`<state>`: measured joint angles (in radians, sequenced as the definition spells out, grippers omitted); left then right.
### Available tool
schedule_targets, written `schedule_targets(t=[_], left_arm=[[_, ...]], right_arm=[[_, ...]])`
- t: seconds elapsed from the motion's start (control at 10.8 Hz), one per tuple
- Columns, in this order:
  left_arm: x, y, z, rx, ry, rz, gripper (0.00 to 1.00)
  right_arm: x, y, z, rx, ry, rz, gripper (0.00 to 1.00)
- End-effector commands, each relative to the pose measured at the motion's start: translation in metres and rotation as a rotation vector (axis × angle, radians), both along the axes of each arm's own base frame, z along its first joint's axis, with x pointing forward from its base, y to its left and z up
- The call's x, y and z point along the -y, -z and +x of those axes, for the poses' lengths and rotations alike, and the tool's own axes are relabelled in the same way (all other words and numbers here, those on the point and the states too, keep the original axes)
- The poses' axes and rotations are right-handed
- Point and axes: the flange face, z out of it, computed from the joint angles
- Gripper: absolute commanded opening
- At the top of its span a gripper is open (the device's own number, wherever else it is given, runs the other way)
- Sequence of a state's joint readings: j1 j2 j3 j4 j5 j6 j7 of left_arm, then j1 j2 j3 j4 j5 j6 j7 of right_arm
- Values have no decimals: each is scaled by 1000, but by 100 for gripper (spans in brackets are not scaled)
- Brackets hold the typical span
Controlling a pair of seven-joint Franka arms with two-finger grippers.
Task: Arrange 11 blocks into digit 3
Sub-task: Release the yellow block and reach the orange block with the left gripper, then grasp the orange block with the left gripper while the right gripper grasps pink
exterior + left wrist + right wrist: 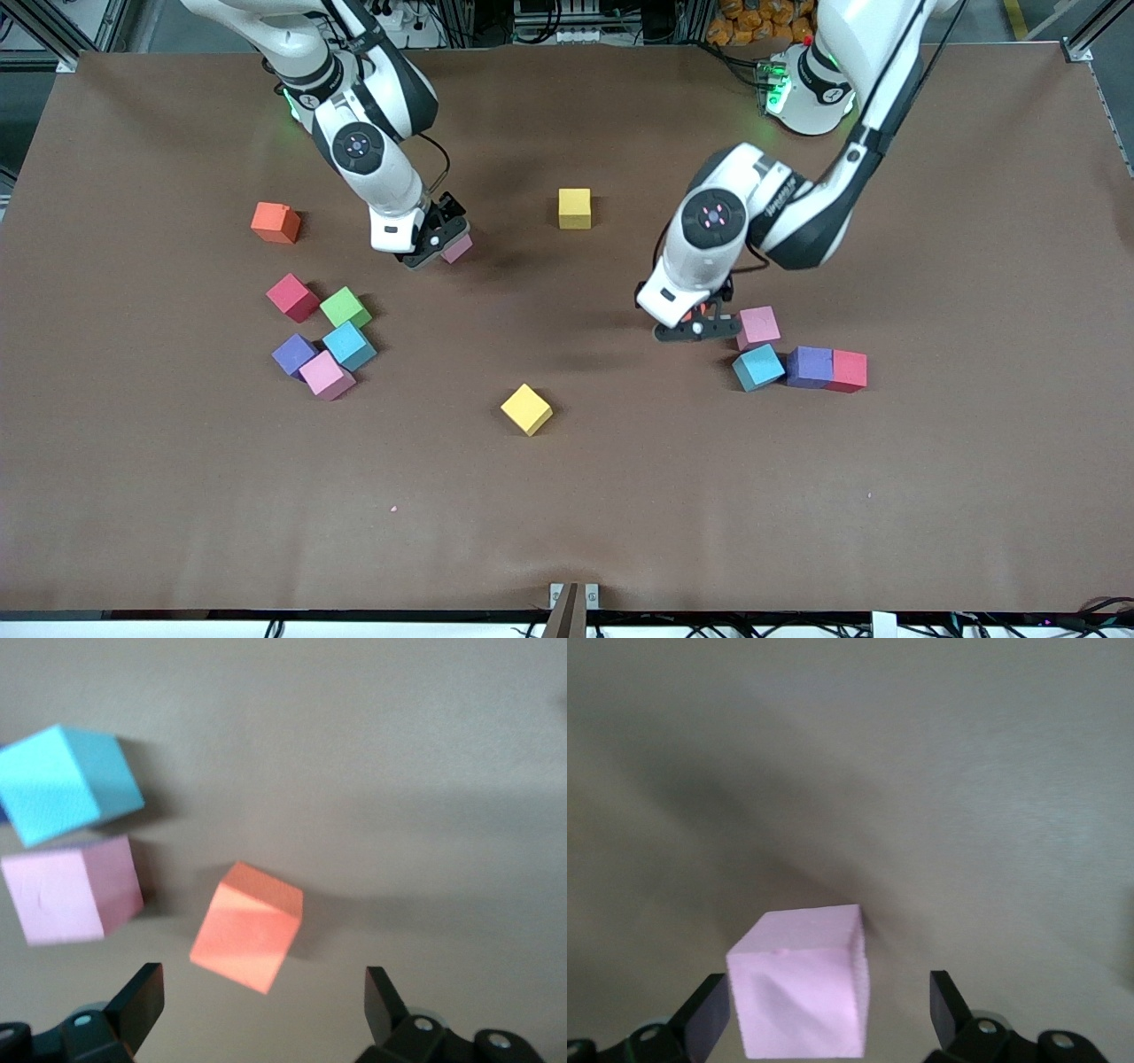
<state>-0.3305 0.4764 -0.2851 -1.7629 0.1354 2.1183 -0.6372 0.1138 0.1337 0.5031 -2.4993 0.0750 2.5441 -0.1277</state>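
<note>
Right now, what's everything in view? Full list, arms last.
pink blocks: 3, pink; one in the cluster toward the right arm's end, one under the right hand, one beside the left hand
orange blocks: 2, orange; one alone, farther than that cluster, one under the left hand
yellow blocks: 2, yellow; mid-table, second nearer
red blocks: 2, red; cluster, and left arm's end
blue blocks: 2, blue; same two groups
purple blocks: 2, purple; same
green block: 1, green; cluster
table: 1, brown
hands: 2, black fingers; both open
</note>
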Motion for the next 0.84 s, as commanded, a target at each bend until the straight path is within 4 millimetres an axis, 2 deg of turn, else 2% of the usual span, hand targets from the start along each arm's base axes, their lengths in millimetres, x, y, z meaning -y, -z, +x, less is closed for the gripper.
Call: schedule_targets(t=[0.0,0.19,0.46,0.74], left_arm=[[6,13,5,-13,204,-10,100],[7,17,2,-27,316,-16,100],[0,38,-15,-17,397,-30,100],[-15,55,-10,16,438,-38,100]], right_arm=[[-11,5,-13,-8,-22,8,100],[-9,9,-15,-9,-23,9,100],[-8,33,-24,5,-31,36,100],[-6,42,-29,5,-37,39,100]])
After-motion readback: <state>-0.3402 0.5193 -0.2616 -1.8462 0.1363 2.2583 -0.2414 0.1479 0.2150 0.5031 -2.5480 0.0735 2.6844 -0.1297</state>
